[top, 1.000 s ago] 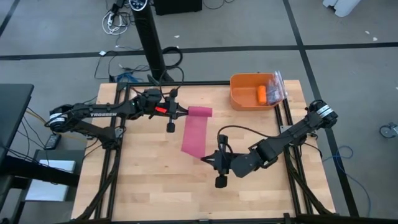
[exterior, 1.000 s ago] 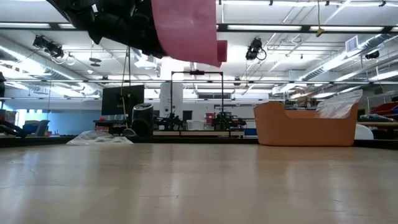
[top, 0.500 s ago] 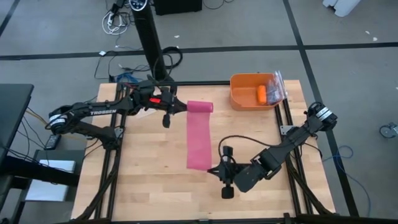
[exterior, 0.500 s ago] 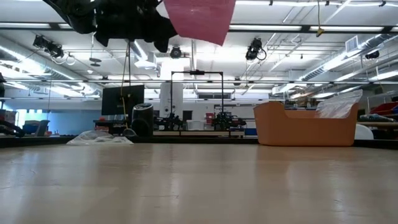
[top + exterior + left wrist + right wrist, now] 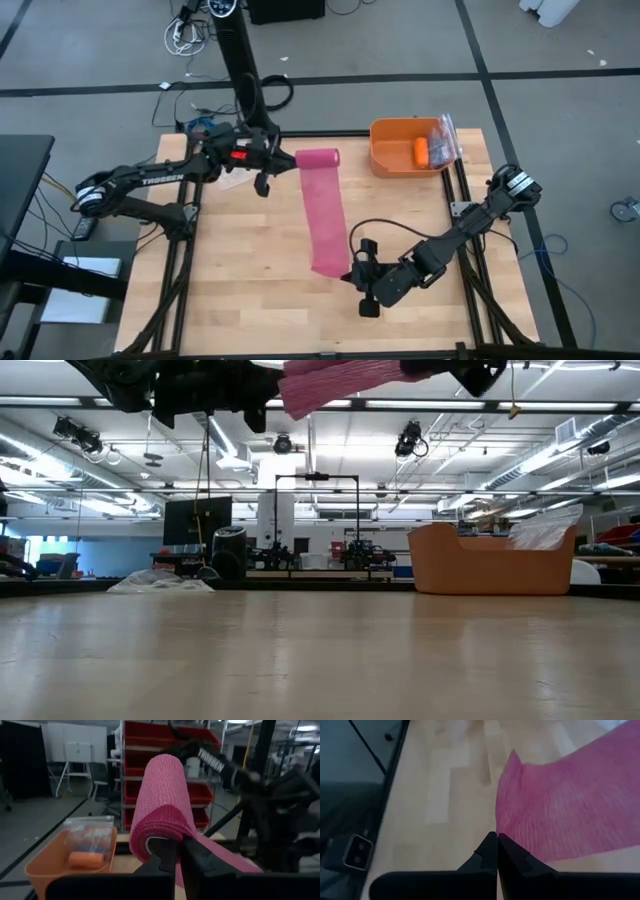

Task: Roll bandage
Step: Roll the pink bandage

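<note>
Stretching above the table [image 5: 220, 290], the bandage [image 5: 325, 215] hangs as a long pink band between both arms. Nearest, at 5 o'clock, the right gripper [image 5: 352, 272] pinches its loose end, fingers [image 5: 490, 852] closed on the fabric. Farther off, at 11 o'clock, the left gripper [image 5: 285, 160] clamps the rolled end. An orange bin [image 5: 392, 160] sits at 1 o'clock.

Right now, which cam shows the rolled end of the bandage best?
Left wrist view: the bandage roll fills it, clamped by the left gripper. High view shows the whole strip; low view only an edge; right wrist view the flat tail in the right gripper.
</note>
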Motion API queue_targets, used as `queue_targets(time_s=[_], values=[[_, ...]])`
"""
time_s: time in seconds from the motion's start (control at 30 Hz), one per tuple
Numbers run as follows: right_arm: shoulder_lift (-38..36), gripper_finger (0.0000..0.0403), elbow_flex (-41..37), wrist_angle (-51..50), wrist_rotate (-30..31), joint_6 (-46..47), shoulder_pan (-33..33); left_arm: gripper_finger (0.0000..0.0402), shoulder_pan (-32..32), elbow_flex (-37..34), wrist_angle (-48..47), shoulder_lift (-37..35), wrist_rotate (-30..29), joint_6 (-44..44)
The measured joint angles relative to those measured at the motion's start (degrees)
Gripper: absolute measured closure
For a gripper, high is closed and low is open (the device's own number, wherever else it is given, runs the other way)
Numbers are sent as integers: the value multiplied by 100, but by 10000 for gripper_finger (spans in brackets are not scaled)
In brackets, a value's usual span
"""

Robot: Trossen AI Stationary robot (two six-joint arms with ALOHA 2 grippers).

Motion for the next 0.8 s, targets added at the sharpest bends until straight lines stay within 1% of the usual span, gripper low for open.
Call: queue_targets(time_s=[0.1,0.17,0.27,0.37,0.47,0.53,0.6,0.67,0.8], values=[[0,403,-260,281,-123,84,-27,389,69,0,3,-133,-5,-198],[0,403,-396,434,-204,105,-47,389,104,2,210,-168,19,-386],[0,403,-477,460,-238,176,-87,389,209,0,318,-216,381,-911],[0,403,-458,474,-252,98,-84,389,228,2,363,-243,548,-1092],[0,403,-433,522,-427,83,-75,389,264,-11,486,-299,765,-1271],[0,403,-433,444,-442,90,-52,389,285,-4,976,-382,929,-1558],[0,403,-433,378,-443,87,-31,389,361,9,1270,-455,1179,-1962],[0,403,-433,245,-459,97,-31,389,419,4,1413,-522,1329,-2404],[0,403,-435,237,-458,84,-34,389,463,4,1528,-700,1341,-2899]])
